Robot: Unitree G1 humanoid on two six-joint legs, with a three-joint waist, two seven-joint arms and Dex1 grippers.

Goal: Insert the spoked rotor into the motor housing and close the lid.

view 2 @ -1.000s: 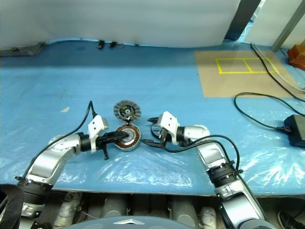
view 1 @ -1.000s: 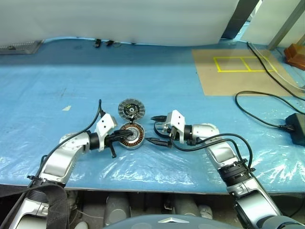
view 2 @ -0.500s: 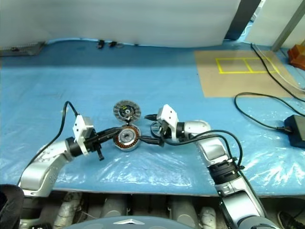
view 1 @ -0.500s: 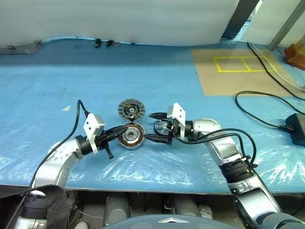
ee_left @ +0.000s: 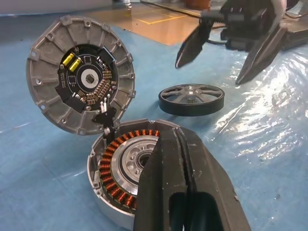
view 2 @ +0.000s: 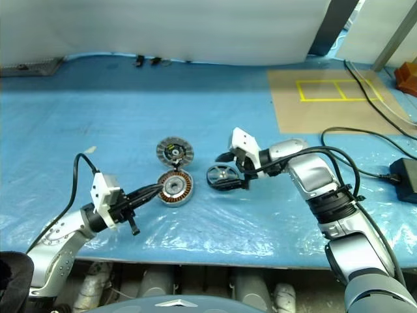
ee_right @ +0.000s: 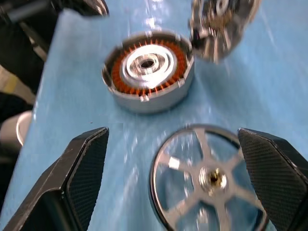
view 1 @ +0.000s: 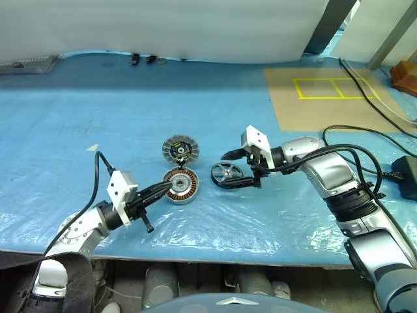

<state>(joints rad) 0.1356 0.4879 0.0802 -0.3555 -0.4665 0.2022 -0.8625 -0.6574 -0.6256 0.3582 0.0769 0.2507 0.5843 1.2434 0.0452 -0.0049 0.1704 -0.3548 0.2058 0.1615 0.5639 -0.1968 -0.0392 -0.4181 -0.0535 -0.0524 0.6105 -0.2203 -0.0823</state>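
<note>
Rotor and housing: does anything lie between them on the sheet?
No. In the left eye view only bare blue sheet separates the rotor from the housing.

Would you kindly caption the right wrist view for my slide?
Open right pincer poised over the spoked rotor, beside the open motor housing.

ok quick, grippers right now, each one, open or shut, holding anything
Left gripper: shut, holding nothing, tips at the motor housing.
Right gripper: open, empty, astride the spoked rotor.
</note>
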